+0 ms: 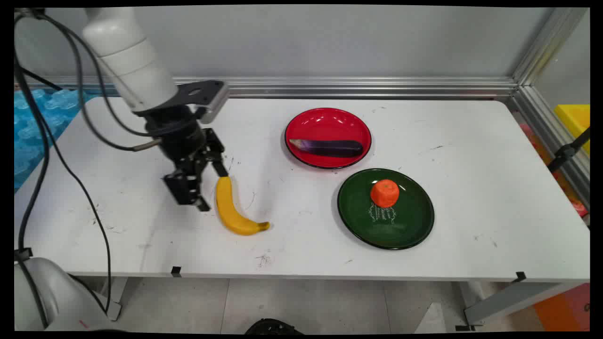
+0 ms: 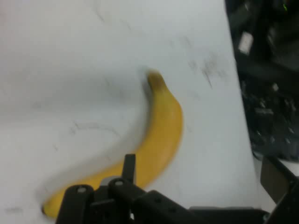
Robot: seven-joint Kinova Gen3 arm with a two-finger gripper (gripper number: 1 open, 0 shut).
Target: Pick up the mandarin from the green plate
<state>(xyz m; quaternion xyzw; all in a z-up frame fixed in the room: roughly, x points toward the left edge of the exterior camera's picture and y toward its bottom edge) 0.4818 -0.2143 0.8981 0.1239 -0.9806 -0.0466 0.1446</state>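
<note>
Banana (image 1: 233,209) lies flat on the white desk (image 1: 471,226), its curve bowing toward the near edge, one end pointing up toward the pincer (image 1: 207,193) and its darker tip toward the right. The pincer hangs well above the banana's upper end, tilted, with one black finger (image 1: 220,168) only seeming close to that end; it does not touch the fruit, and neither view shows how far the jaws stand apart. In the hand view the banana (image 2: 156,144) runs up from the black linkage. A sound grip, as I judge it, would straddle the thick middle, across the curve. Well apart to the right, an eggplant (image 1: 327,147) lies on a red plate (image 1: 301,122) and an orange (image 1: 385,193) sits on a green plate (image 1: 414,221).
</note>
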